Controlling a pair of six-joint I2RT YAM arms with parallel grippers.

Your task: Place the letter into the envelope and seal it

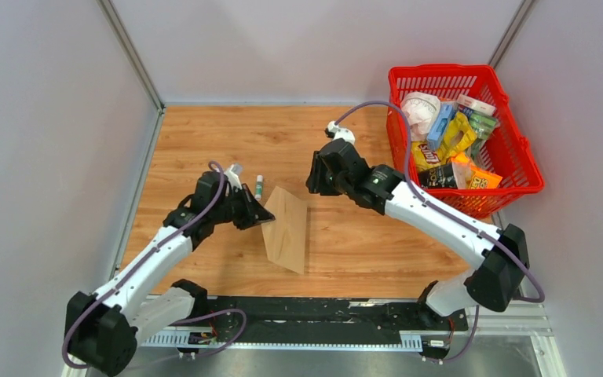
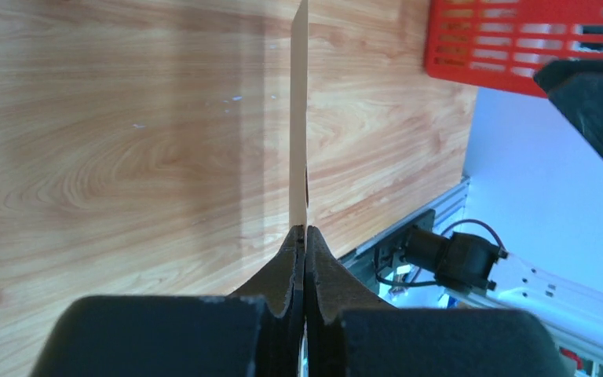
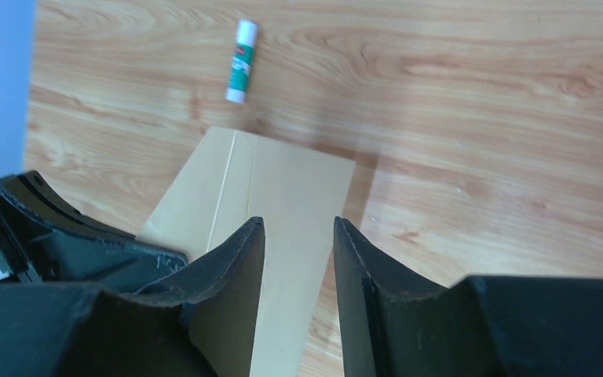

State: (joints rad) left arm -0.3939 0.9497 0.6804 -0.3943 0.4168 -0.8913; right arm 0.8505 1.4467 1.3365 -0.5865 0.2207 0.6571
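– while your left gripper [image 2: 305,236] pinches the envelope [image 1: 286,229] by one edge, which step do you reckon you're on?
– handling the envelope, i judge. your left jaws are shut tight on the tan paper. from the left wrist it shows edge-on, running straight out from the fingertips. so it's tilted up off the table [image 1: 345,251], not lying flat. whether its far edge touches the wood, i cannot tell.
– and your right gripper [image 3: 298,224]?
– parted to a middling gap and holding nothing. it hovers just off the envelope's far right corner.
– where's the letter?
– you won't find it in any view (it may be inside the envelope already, or simply hidden; i cannot say). the flap does show, along the envelope's left side.
– what does the next move call for, then?
– settle that question first. if the letter is in, you need the flap side reachable. you also need the glue stick [image 3: 241,61], which lies on the wood just beyond the envelope. bring your right gripper in gently, because paper held by one edge will likely bend or twist. the red basket [image 1: 440,75] sits well apart on the right, so ignore it.
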